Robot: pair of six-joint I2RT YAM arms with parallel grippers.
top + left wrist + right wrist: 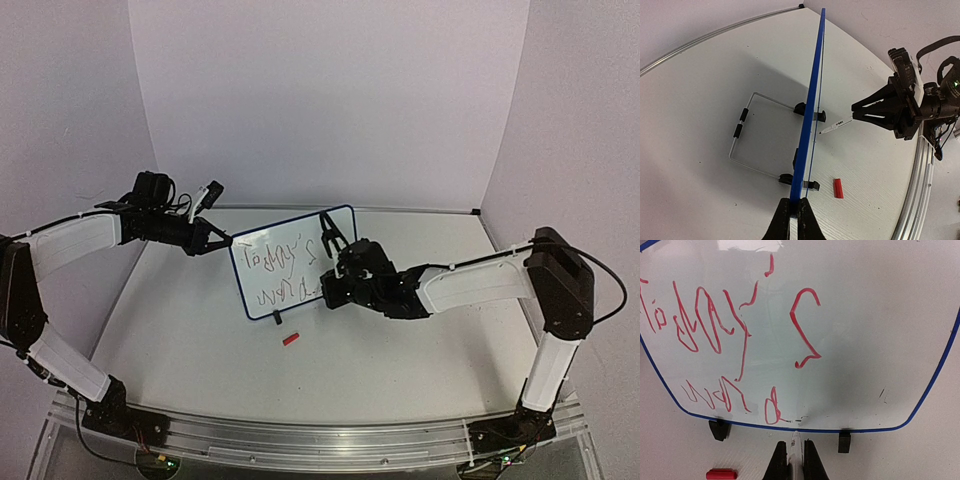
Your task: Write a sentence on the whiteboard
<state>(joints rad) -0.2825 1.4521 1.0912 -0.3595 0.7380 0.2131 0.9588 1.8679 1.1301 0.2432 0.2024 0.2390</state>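
The whiteboard (290,262) is standing near the middle of the white surface (400,350). It is resting on two small black feet (719,429), and a bent wire stand (738,131) is lying flat behind it. Its written face is turning toward the arms' bases. The left gripper (796,212) is reaching in from the left and is pinching the board's blue-framed left edge. Its jaws are closing tightly on either side of the frame, so that the left wrist view is looking straight along the thin board. The right gripper (796,460) is coming in from the right in front of the board. Its jaws are clamping a slim white marker (837,124), which is pointing at the writing face. The marker's tip is sitting at or almost on the board's lowest strip, just above the bottom frame between the two feet. The sentence (715,325) is showing in scrawly red ink in two rows. The upper row is reading roughly "Today's". The shorter lower row is ending in a looped letter just beside the marker tip. A small red cap (291,340) is lying on the surface in front of the board, apart from both arms.
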